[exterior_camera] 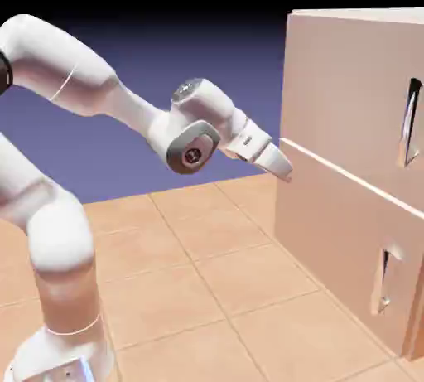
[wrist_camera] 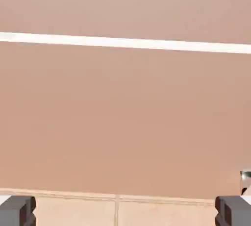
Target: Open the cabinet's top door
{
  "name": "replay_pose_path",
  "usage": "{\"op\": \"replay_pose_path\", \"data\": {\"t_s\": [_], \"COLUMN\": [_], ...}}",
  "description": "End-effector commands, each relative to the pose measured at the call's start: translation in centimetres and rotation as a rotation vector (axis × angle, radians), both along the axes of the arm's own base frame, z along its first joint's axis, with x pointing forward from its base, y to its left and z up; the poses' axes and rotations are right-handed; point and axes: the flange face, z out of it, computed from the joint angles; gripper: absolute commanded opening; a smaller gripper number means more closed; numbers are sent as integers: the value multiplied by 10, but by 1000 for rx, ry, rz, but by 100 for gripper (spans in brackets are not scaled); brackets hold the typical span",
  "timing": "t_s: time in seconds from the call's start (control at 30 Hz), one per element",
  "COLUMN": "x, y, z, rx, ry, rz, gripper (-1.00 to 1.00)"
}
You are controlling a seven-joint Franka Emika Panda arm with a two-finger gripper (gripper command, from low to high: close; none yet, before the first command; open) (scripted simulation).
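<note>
- 2 jaws wide apart on the gripper point(wrist_camera: 125, 211), holding nothing.
- Fingertip clearance hard to judge; back off slightly.
- Top door point(exterior_camera: 344, 94) shut above the seam: rise, slide toward exterior view's right, straddle its handle point(exterior_camera: 407, 123) squarely.

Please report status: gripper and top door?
Gripper open, nothing between fingertips. Top door shut, its handle ungripped. Nothing seen blocking the handle.

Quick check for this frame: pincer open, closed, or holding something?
Pincer: open, fingertips wide apart, nothing held between them.
</note>
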Motion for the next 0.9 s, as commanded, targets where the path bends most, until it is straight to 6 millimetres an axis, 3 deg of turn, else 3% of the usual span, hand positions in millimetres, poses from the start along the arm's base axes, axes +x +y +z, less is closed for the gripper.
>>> {"op": "replay_pose_path", "data": {"t_s": [0.0, 0.47, 0.87], "x": [1, -1, -9], "y": [2, 12, -12], "z": [8, 110, 164], "rx": [-1, -6, 11], "ry": [-19, -279, -479], "rz": [6, 68, 81], "gripper": [100, 100, 100]}}
